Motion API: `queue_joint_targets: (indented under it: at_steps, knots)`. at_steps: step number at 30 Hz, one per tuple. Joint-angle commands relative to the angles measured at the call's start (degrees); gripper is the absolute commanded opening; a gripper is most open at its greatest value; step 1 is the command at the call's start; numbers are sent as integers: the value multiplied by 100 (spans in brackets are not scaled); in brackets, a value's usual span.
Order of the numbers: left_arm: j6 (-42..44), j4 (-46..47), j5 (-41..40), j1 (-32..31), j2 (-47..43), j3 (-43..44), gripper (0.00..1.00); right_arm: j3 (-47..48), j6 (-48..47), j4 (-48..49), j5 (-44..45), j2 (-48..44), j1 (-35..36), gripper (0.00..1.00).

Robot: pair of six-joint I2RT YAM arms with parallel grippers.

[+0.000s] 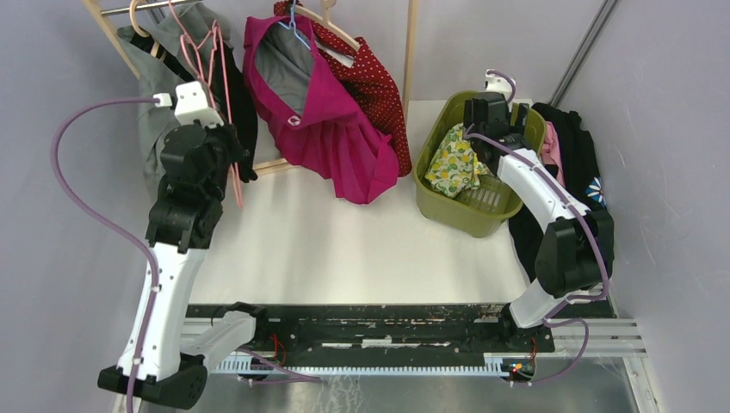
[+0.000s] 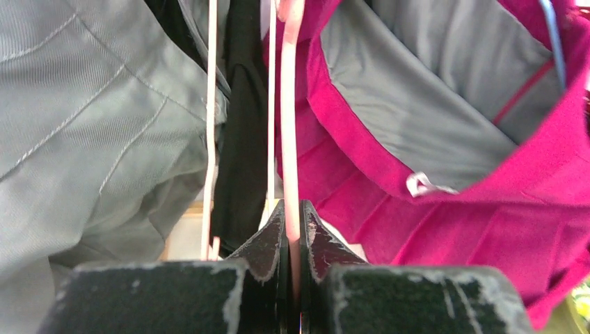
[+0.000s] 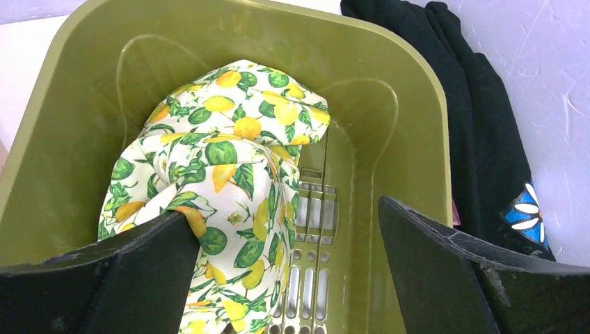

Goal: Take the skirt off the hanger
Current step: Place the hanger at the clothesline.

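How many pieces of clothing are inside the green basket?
1: the lemon-print cloth lies heaped against one wall of the green basket, below the open right gripper. Others may be hidden beneath it.

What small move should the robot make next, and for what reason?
Probably move the left gripper to hang the pink hanger on the rack. The right gripper's jaws stand open, and the lemon-print skirt lies loose in the basket, not gripped. The left gripper is shut on a pink hanger that looks bare, so the skirt seems to be off already.
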Motion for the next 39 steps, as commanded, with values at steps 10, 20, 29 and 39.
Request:
queue_joint_targets:
  at_steps: [10,20,29,39]
  knots:
    - [736,1544,-510,40,1976,1325,3,42,-13,345,55,4,32,100]
    - [855,2083,-479,178,2483,1521,3,175,-192,398,101,143,32,100]
    - [588,2279,-152,591,2866,1526,3,338,-146,343,-56,333,31,100]
    - [453,2541,71,743,3216,1611,3,294,-180,325,-96,270,32,100]
